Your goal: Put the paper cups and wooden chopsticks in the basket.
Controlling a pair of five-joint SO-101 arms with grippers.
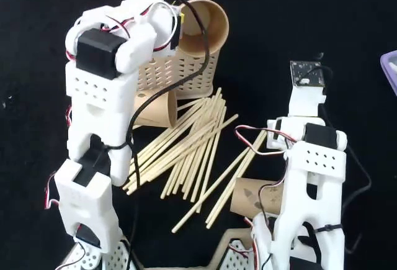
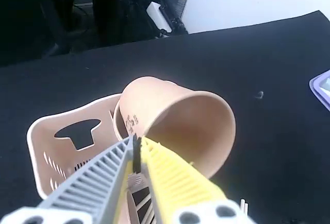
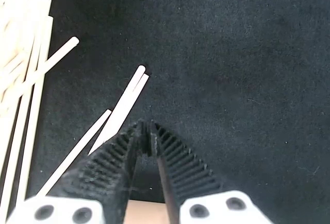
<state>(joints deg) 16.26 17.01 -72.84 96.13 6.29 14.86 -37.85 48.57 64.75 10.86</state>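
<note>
My left gripper (image 2: 136, 144) is shut and holds nothing, beside a tan paper cup (image 2: 180, 126) that rests tilted in the beige slotted basket (image 2: 62, 147). In the high view that cup (image 1: 205, 25) rests at the basket's (image 1: 180, 71) far right corner. A second cup (image 1: 155, 110) lies on its side against the basket's near wall. Wooden chopsticks (image 1: 186, 146) lie fanned across the middle of the black table. A third cup (image 1: 251, 197) lies under the right arm. My right gripper (image 3: 148, 130) is shut and holds nothing, low over the cloth next to a few chopstick ends (image 3: 124, 103).
A purple container (image 1: 391, 71) sits at the table's right edge. The left arm's white body (image 1: 99, 96) stands over the left side of the chopstick pile. Bare black cloth lies to the far right and far left.
</note>
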